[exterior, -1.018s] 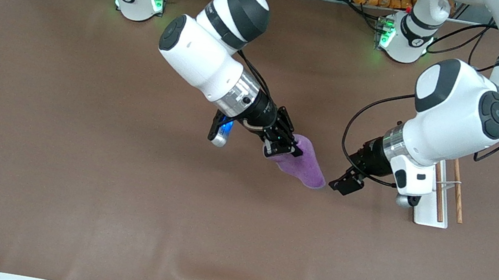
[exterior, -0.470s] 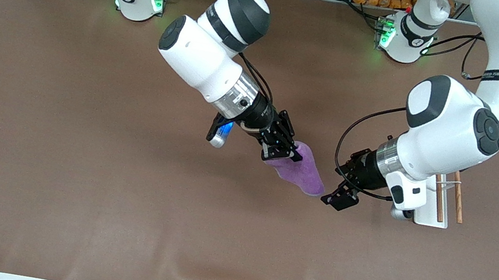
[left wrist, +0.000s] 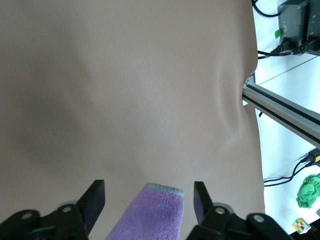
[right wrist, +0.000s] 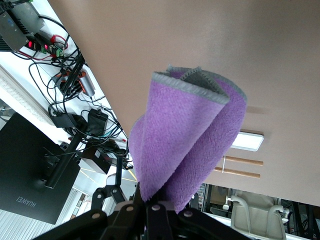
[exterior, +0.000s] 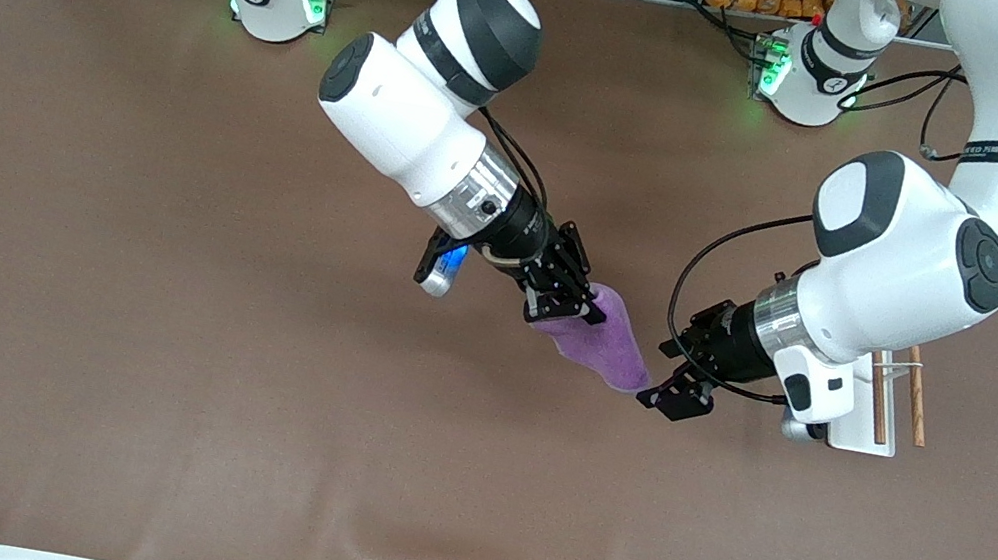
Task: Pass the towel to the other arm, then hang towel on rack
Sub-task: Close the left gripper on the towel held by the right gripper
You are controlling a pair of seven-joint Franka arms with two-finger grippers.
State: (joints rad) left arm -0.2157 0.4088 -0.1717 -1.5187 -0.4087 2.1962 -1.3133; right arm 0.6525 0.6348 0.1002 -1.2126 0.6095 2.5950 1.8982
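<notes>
My right gripper [exterior: 565, 297] is shut on one end of a folded purple towel [exterior: 606, 347] and holds it up over the middle of the table. In the right wrist view the towel [right wrist: 186, 135] sticks out from the shut gripper [right wrist: 156, 206]. The left gripper [exterior: 668, 396], on the other arm, is at the towel's free end. In the left wrist view that grey-edged end [left wrist: 161, 214] sits between the open fingers [left wrist: 95, 199], with a gap on each side. The rack [exterior: 860, 434], a white base with two wooden rods [exterior: 916, 399], stands under the left arm's wrist.
A brown mat [exterior: 144, 342] covers the whole table. The right arm's blue-lit wrist box [exterior: 444, 263] hangs beside its gripper. The rack's base [right wrist: 248, 141] also shows in the right wrist view. Cables and electronics lie off the table's edges.
The left arm has swung in toward the towel, so its gripper now straddles the towel's free end. Its fingers have drawn in a little. The right gripper and towel have barely moved.
</notes>
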